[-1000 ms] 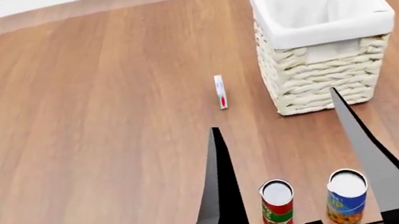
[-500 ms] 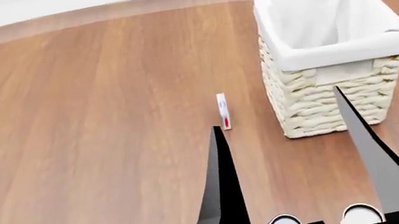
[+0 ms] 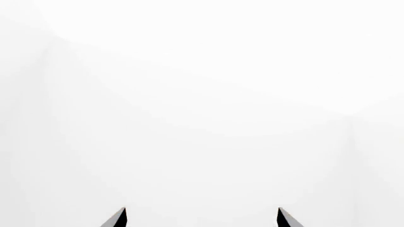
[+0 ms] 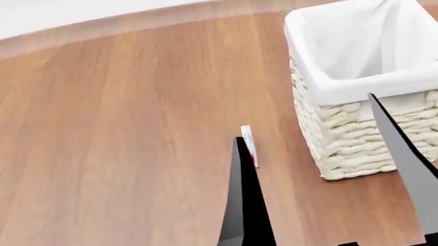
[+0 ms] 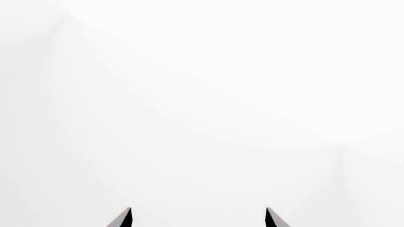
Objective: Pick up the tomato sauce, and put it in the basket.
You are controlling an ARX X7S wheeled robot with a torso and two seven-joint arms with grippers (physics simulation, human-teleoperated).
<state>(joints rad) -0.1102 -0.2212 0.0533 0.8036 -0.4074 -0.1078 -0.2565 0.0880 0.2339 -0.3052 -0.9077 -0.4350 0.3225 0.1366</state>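
Note:
The tomato sauce can is out of view in every frame. The cream wicker basket (image 4: 378, 130) with its white cloth lining stands on the wooden table at the right of the head view. My right gripper (image 4: 304, 117) is open and empty; its two black fingers rise from the bottom edge, the right one in front of the basket's near wall. In the right wrist view (image 5: 197, 209) its tips stand wide apart against blank white. My left gripper (image 3: 201, 210) is open and empty in the left wrist view. Only a dark part of it shows at the head view's left edge.
A small thin white item with red marks (image 4: 249, 146) stands upright on the table just left of the basket. The round wooden table (image 4: 89, 137) stretches left and back to its curved far edge.
The head view has tilted upward. Both cans and the orange-red bottle have slid out of its bottom edge. The basket and the thin white item now sit lower in the frame.

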